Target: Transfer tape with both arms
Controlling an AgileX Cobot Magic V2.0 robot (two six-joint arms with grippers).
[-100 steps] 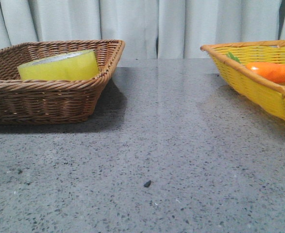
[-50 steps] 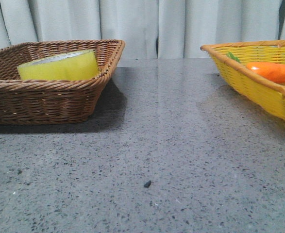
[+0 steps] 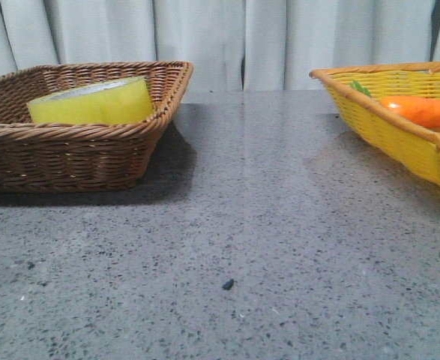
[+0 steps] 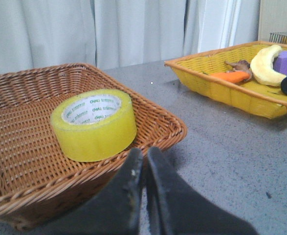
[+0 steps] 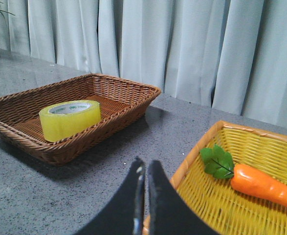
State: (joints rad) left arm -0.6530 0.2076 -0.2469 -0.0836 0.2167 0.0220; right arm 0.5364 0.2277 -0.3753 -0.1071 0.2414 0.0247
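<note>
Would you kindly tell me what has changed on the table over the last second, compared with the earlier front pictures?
Nothing visibly changed. The tape lies in the brown basket as before, the carrot sits in the yellow basket, and neither arm has come into the front view. Nothing was taken hold of or let go.

The only lettering is on the tape (image 4: 94, 125), ahead of the left gripper (image 4: 144, 157): its white core carries small green print repeating the brand word "deli" with a further word beside it, too small to read. In the right wrist view the same green print shows on the core (image 5: 70, 108), but is not legible.
</note>
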